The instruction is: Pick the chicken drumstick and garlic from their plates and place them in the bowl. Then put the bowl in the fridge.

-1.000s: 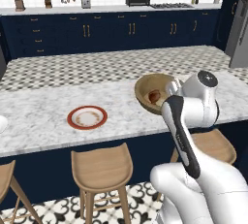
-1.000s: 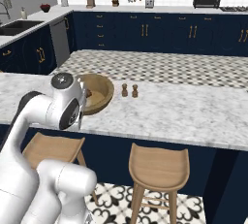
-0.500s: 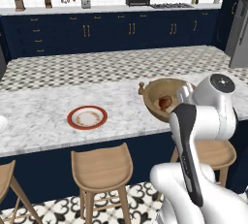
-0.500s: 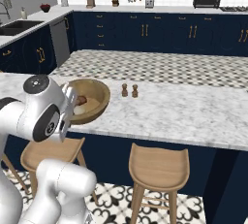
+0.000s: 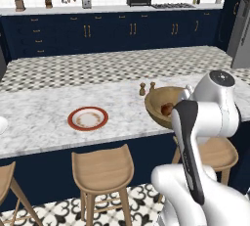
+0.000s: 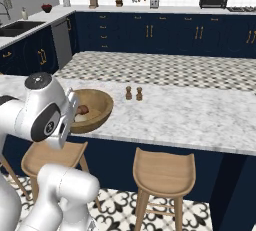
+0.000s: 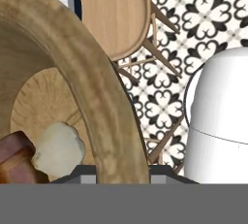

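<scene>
Right base view shows the garlic [image 7: 58, 145], and hand view shows it lower left beside the drumstick [image 7: 14, 157]; jaws clenched on the bowl [image 7: 97, 97] rim.

White arm blocks the round tan wooden bowl's [image 5: 158, 103] near rim; reddish-brown drumstick [image 7: 14, 157] is cut off by the hand view's edge.

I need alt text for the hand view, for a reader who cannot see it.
Close view of the wooden bowl, its thick rim arcing across the picture, with the garlic and the drumstick side by side inside. Past the rim, a wooden stool stands on a black-and-white patterned floor.
</scene>
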Available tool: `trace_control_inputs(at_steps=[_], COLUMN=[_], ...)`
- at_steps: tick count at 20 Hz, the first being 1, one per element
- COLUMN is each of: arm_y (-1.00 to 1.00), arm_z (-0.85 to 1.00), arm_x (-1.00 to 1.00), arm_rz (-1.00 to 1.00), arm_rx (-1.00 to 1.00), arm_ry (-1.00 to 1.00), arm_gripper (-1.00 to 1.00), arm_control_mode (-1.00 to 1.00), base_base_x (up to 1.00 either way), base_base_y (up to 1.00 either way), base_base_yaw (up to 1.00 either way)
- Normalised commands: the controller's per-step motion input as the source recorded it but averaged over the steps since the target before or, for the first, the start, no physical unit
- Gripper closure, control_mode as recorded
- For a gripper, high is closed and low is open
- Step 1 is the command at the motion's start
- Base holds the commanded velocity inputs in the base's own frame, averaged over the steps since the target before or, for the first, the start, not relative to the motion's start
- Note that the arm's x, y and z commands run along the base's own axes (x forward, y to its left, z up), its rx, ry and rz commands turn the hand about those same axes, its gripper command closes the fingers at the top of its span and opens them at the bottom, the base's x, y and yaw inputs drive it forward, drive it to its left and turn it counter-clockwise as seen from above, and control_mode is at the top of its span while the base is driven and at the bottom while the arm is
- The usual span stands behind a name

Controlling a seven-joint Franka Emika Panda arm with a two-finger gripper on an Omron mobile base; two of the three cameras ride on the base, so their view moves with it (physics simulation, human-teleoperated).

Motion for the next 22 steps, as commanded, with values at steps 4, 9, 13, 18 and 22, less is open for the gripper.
trace_control_inputs(at_steps=[4,9,13,18,22], arm_y=[0.0,0.0,0.0,0.0,0.0], arm_z=[0.0,0.0,0.0,0.0,0.0], arm_x=[0.0,-0.03,0.0,0.0,0.0], arm_rz=[0.0,0.0,0.0,0.0,0.0], arm_rx=[0.0,0.0,0.0,0.0,0.0], arm_ry=[0.0,0.0,0.0,0.0,0.0], arm_gripper=[1.0,1.0,1.0,1.0,1.0], arm_control_mode=[-1.0,1.0,1.0,1.0,1.0], base_base_x=[0.0,-0.16,-0.57,-0.26,-0.58], base_base_y=[0.0,0.0,-0.34,-1.0,-1.0], base_base_yaw=[0.0,0.0,-0.03,0.09,0.07])
